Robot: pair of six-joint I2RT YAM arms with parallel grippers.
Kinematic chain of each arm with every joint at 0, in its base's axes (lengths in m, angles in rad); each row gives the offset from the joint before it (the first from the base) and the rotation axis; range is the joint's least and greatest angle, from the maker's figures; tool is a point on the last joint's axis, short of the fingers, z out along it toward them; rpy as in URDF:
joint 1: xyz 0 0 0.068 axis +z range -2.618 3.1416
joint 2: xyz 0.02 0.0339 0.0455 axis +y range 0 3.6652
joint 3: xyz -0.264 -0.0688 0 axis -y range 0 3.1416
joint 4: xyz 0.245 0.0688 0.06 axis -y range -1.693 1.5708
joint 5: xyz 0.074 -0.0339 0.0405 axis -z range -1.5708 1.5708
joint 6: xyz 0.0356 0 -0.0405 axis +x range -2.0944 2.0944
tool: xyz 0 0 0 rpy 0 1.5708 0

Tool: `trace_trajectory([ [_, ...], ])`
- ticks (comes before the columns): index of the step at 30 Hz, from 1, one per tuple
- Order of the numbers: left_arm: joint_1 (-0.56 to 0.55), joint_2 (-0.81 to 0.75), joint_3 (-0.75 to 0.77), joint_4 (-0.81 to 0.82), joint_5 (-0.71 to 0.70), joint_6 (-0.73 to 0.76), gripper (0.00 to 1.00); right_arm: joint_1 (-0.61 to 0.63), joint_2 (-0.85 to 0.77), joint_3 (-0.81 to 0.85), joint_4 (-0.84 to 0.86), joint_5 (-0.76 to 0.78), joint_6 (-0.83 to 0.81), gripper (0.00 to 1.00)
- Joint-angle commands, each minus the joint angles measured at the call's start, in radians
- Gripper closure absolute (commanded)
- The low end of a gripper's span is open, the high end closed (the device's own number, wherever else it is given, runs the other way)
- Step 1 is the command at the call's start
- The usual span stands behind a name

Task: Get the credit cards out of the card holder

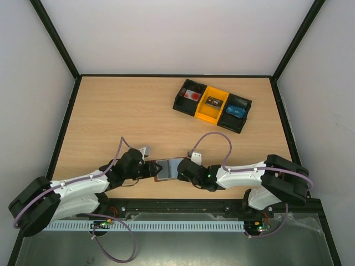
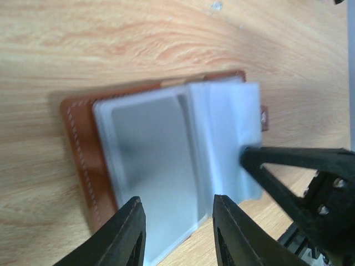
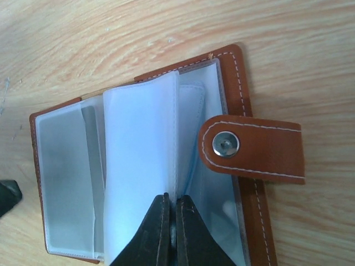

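Observation:
The brown card holder (image 1: 166,169) lies open on the table between my two grippers. In the left wrist view the card holder (image 2: 77,144) shows a grey see-through sleeve with no card visible inside. My left gripper (image 2: 176,202) is open, its tips over the holder's near edge with nothing between them. My right gripper (image 3: 172,197) is shut on a pale-blue sleeve leaf (image 3: 141,149) and holds it upright from the holder's spine. I cannot tell if a card is in that leaf. The snap tab (image 3: 252,149) lies folded over the right half. From above, the left gripper (image 1: 151,169) and the right gripper (image 1: 178,172) face each other.
A black-and-yellow tray of bins (image 1: 212,105) with small items stands at the back right. Black frame rails run along the table's sides and near edge. The right gripper's fingers (image 2: 288,166) reach into the left wrist view from the right.

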Motion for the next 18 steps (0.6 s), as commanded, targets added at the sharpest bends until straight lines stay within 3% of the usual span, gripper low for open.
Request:
trace_trajectory([
  [1,0.006,-0.064,0.042,-0.086,-0.045,0.012,0.64,0.034,-0.026,-0.021,-0.019,0.020,0.046,0.98],
  [7,0.010,-0.092,0.048,-0.123,-0.060,0.007,0.58,0.036,-0.097,-0.021,-0.096,0.071,0.060,0.83],
  [12,0.013,-0.070,0.023,-0.042,-0.007,-0.018,0.49,0.036,-0.133,0.001,-0.024,0.025,0.008,0.72],
  [18,0.046,0.008,-0.029,0.112,0.089,-0.067,0.47,0.036,-0.057,0.050,0.107,-0.055,-0.047,0.72],
])
